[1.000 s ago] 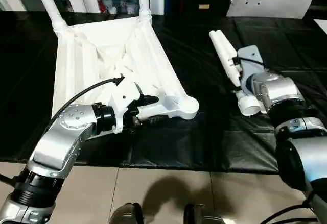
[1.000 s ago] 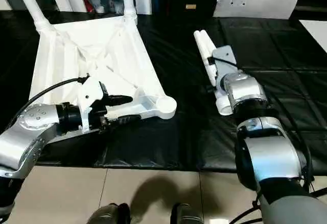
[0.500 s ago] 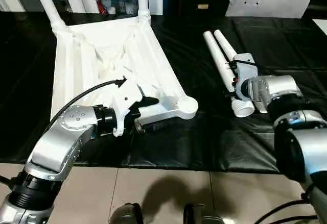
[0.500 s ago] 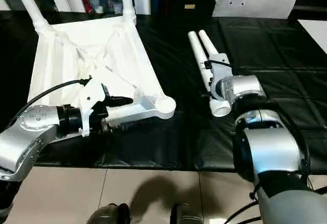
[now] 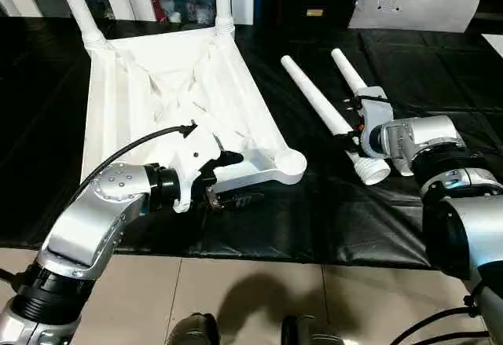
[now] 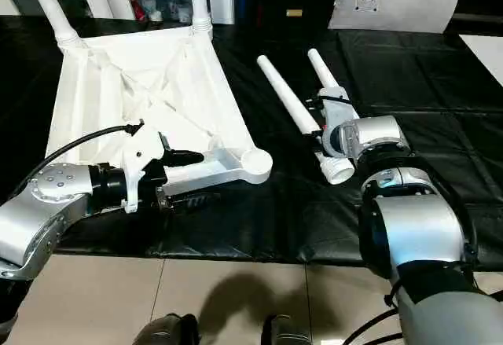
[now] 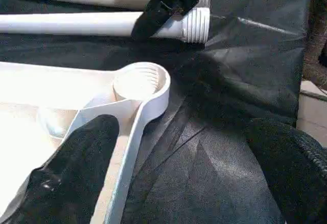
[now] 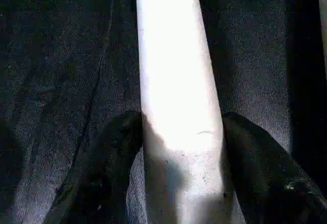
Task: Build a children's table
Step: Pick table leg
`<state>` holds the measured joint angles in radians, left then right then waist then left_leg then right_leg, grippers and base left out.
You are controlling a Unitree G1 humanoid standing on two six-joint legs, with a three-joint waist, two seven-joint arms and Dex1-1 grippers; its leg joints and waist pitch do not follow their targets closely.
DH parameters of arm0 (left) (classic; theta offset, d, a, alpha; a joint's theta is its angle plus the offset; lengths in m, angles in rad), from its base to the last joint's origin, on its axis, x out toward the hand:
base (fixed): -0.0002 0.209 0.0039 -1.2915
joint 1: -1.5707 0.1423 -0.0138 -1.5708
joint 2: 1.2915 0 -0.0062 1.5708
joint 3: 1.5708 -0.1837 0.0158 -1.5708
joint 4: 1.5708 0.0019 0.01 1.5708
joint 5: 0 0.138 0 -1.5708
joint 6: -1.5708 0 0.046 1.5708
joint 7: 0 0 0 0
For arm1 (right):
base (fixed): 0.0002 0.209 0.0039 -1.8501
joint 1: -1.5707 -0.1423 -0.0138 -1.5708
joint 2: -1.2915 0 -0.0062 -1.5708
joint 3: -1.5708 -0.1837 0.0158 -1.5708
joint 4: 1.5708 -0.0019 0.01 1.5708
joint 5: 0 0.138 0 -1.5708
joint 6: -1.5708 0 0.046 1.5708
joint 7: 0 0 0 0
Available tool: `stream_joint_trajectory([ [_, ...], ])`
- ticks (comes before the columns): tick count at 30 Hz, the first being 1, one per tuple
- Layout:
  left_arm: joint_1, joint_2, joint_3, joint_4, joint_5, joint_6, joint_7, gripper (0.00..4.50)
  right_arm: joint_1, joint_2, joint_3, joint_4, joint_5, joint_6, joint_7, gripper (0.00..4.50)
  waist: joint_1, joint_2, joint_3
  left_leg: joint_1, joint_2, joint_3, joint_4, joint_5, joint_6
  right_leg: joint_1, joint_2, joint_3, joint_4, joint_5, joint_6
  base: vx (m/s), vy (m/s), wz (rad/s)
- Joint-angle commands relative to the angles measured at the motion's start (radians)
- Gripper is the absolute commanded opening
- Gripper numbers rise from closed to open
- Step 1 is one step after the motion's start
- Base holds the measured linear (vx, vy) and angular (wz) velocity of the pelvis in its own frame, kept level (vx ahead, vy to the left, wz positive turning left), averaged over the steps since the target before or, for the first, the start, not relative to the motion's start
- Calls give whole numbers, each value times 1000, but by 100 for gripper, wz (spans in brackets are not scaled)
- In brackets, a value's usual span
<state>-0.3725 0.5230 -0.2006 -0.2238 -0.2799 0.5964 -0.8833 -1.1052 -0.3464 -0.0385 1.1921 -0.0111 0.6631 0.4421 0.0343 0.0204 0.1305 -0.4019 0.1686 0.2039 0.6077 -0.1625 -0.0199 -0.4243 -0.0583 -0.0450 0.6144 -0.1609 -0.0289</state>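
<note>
Whereas a second ago the two loose legs lay pressed together beside the upturned table top (image 5: pixel 169 86), they have now been spread apart, and the nearer leg (image 5: pixel 350 101) is bracketed by the right gripper (image 8: pixel 179 147), its fingers closing against the shaft. By the empty corner socket (image 5: pixel 292 162), the left gripper (image 5: pixel 228 178) has been released wide, holding nothing. Two legs are already fitted; a pick-up seems under way.

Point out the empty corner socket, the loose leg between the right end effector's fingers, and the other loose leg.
Corner socket (image 7: pixel 137 81), left wrist view, threaded bore.
Gripped leg (image 8: pixel 176 81), right wrist view, mid shaft.
Other loose leg (image 5: pixel 314 97), left eye view, mid shaft.
</note>
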Motion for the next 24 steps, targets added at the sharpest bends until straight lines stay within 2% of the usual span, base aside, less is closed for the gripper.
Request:
stream_joint_trajectory([
  [1,-13,5,-12,-21,7,7,2,450,3,-2,7,26,-5,18,10,240,2,-10,-94,29,55,-25,-59,-191,10,52,-75,46,-66,-267,-236,0,0,0],
  [8,-19,0,-18,-9,10,1,4,450,7,-1,2,25,-1,17,10,193,2,-10,-98,29,55,-25,-57,-189,9,52,-75,45,-65,-273,-236,0,0,0],
  [13,-20,-6,-12,-3,13,-4,24,450,11,-5,-55,-18,50,1,-2,187,4,-12,-102,27,54,-25,-54,-175,11,56,-76,46,-63,-255,-235,0,0,0],
  [14,-24,-15,5,5,7,-3,38,450,15,-3,-98,-63,93,-27,5,187,5,-10,-104,27,54,-24,-53,-169,14,56,-76,45,-62,-243,-237,0,0,0],
  [16,-27,-19,12,9,4,-2,45,450,17,-2,-114,-80,108,-39,5,186,6,-9,-107,26,54,-24,-52,-160,18,58,-75,45,-59,-222,-239,0,0,0],
  [17,-36,-29,24,21,1,-3,58,450,21,2,-141,-113,136,-40,6,186,9,1,-110,26,53,-26,-50,-152,20,59,-75,43,-55,-207,-245,0,0,0],
  [18,-44,-37,36,34,-1,-5,70,450,25,9,-167,-142,162,-46,3,186,8,2,-109,26,52,-23,-50,-159,24,57,-71,43,-61,-199,-245,0,0,0],
  [19,-50,-44,43,44,-1,-6,80,450,34,15,-190,-167,185,-65,7,186,10,2,-111,26,51,-24,-49,-159,24,59,-72,43,-58,-194,-246,0,0,0],
  [20,-82,-81,72,89,-4,-10,128,450,80,39,-254,-288,263,-120,48,186,11,3,-111,27,51,-22,-50,-169,30,59,-72,44,-63,-191,-237,0,0,0],
  [21,-95,-98,81,105,-6,-13,146,450,101,51,-274,-338,292,-130,67,186,14,5,-116,29,52,-26,-48,-162,30,62,-74,43,-57,-177,-234,0,0,0],
  [22,-103,-107,87,115,-9,-15,155,450,114,59,-284,-367,307,-132,76,186,15,3,-117,29,52,-25,-50,-154,37,61,-72,42,-58,-167,-236,0,0,0],
  [23,-113,-120,94,127,-15,-22,165,450,131,70,-298,-408,335,-119,97,186,18,8,-120,28,52,-28,-49,-141,40,63,-73,41,-55,-151,-245,0,0,0],
  [24,-123,-138,104,137,-25,-25,174,450,151,81,-309,-451,367,-102,130,186,19,4,-120,28,53,-28,-49,-134,46,63,-73,40,-54,-140,-252,0,0,0],
])
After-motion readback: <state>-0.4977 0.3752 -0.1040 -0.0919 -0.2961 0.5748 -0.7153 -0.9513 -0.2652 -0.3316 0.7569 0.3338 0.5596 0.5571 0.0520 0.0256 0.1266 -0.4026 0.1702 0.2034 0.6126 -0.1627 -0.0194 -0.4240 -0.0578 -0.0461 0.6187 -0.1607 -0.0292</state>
